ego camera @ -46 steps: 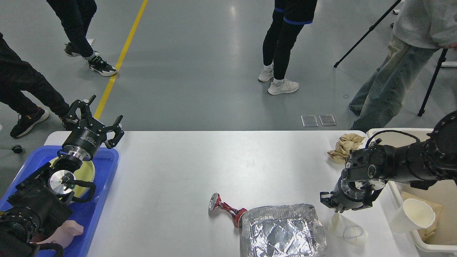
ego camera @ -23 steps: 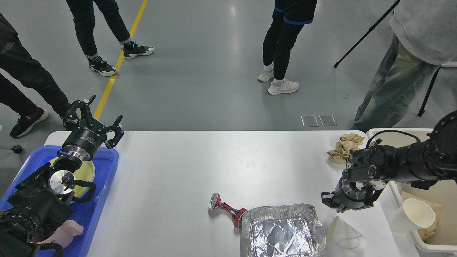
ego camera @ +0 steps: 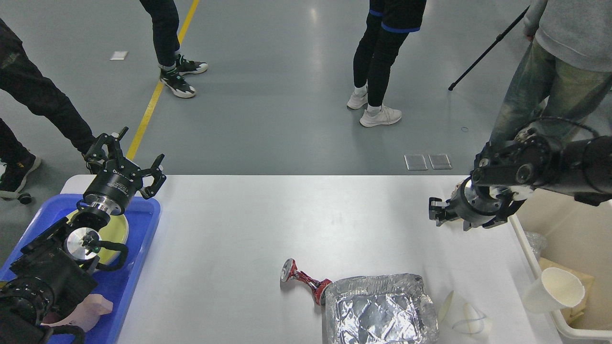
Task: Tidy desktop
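Since the earlier frames, the right gripper (ego camera: 437, 215) has risen and travelled from the clear plastic cup (ego camera: 461, 315) at the near edge toward the far right corner of the counter (ego camera: 267, 224), where it now hangs above the surface; the brown crumpled paper formerly visible there is now hidden behind it. Its fingers (ego camera: 434, 209) appear dark and end-on, so whether they are parted or closed cannot be told; nothing shows between them. Left gripper (ego camera: 128, 155) is unchanged near the far left corner, its fingers (ego camera: 155, 174) spread wide and empty. Blue tray (ego camera: 138, 253) on the left edge holds a pale yellow plate (ego camera: 119, 229) and a pinkish object (ego camera: 91, 310). Beige bin (ego camera: 564, 329) beyond the right edge has a white paper cup (ego camera: 554, 289) lying tilted against its left rim. Foil tray (ego camera: 380, 310) sits at the near edge, with a crushed red can (ego camera: 301, 277) touching its left corner and the clear cup lying just to its right. Grey floor beyond carries a yellow line (ego camera: 158, 91) and several standing people.
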Controlling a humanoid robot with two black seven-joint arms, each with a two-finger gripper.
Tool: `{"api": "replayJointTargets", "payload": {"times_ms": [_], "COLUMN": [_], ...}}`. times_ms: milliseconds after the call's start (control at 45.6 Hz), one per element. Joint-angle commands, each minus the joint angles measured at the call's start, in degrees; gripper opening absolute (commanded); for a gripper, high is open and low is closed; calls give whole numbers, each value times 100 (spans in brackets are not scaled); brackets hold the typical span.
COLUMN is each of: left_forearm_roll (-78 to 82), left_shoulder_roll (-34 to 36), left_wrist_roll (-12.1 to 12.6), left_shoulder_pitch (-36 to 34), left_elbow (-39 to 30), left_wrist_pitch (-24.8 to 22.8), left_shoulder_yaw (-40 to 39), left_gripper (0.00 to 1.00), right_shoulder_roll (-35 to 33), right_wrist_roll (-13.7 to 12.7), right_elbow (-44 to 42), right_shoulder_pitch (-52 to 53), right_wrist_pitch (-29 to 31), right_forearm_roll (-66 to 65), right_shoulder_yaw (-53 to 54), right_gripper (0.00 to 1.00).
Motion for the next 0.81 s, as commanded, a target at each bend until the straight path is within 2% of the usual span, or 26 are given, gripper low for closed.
{"api": "replayJointTargets", "payload": {"times_ms": [0, 131, 263, 526, 614, 789], "left_forearm_roll": [1, 1, -8, 1, -8, -8], "left_shoulder_roll": [0, 0, 0, 0, 0, 0], "left_wrist_roll": [0, 0, 0, 0, 0, 0], "left_shoulder_pitch": [5, -4, -4, -4, -4, -4], "left_elbow": [0, 0, 0, 0, 0, 0], "left_wrist_pitch": [0, 0, 0, 0, 0, 0], "left_shoulder_yaw": [9, 0, 9, 9, 9, 9], "left_gripper": [96, 96, 96, 96, 96, 96], "right_shoulder_roll": [-395, -659, -826, -1169, -1257, -1336], "right_wrist_roll": [18, 18, 26, 18, 26, 26], "right_elbow": [222, 222, 301, 784, 863, 697], "right_shoulder_pitch": [872, 1610, 2225, 3087, 3360, 3001], "right_wrist_pitch": [765, 1662, 2278, 2411, 2656, 2315], "right_forearm_roll": [283, 669, 907, 907, 907, 890], "right_shoulder_yaw": [-22, -92, -487, -786, -857, -892], "right_gripper": [100, 100, 100, 100, 100, 100]}}
